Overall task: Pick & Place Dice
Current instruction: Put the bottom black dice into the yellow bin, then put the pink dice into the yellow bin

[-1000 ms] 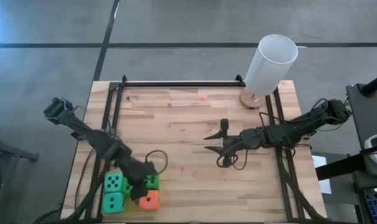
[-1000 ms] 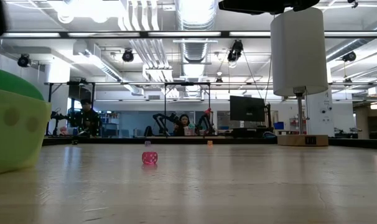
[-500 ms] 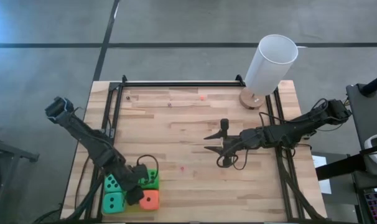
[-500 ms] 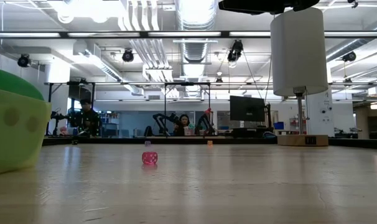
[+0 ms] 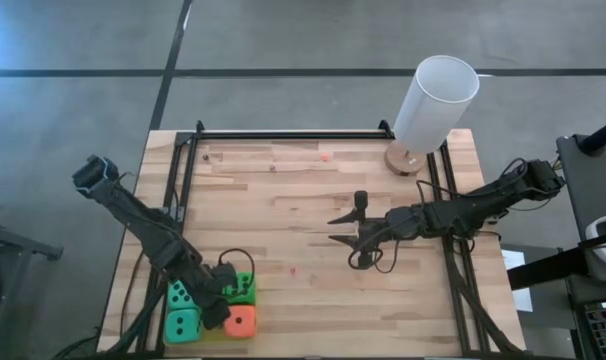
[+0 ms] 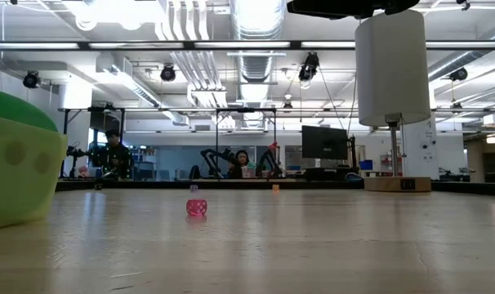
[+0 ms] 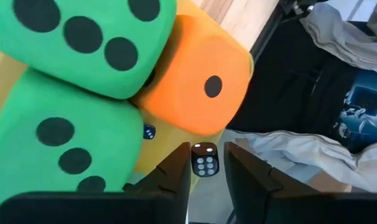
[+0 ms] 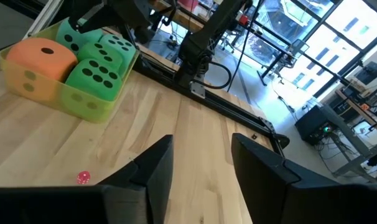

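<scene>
Placing step: left hand [image 7: 206,163] pinching small black die [image 7: 204,159] over yellow-green tray [image 8: 83,107] at table's [image 5: 303,215] near-left corner; release next. Right hand [image 5: 345,237] open mid-table.

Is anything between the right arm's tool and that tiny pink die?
Nothing visible: only bare table lies between the right tool and the pink die. The left tool hangs far off over the dice tray.

orange-red die [image 7: 195,87], black pips, green dice [image 7: 83,31]
</scene>
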Controlling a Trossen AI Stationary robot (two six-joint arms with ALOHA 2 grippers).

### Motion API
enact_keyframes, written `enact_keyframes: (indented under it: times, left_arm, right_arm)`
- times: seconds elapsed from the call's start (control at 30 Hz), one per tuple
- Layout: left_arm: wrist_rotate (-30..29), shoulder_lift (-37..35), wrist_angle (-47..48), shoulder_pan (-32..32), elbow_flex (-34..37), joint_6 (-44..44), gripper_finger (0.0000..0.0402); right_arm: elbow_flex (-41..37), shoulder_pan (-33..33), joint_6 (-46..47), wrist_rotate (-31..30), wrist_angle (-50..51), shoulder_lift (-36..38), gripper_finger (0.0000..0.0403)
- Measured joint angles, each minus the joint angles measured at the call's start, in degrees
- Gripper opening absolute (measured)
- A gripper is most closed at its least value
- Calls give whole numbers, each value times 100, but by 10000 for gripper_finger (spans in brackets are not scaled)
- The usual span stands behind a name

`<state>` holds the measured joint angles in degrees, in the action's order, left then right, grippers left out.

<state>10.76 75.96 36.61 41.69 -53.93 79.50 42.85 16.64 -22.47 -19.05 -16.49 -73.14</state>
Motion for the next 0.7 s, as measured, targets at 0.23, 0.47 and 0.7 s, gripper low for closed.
enact_keyframes:
  times: [0.23, 0.47, 0.7]
  left_arm:
    - [20, 0, 424, 0, 0, 5, 112]
    - [35, 0, 419, 0, 0, -16, 123]
    - [33, 0, 419, -31, 0, -15, 126]
  right_arm:
    - [0, 0, 0, 0, 0, 0, 163]
    - [0, 0, -1, 0, 0, 0, 156]
    - [0, 0, 55, 0, 0, 0, 157]
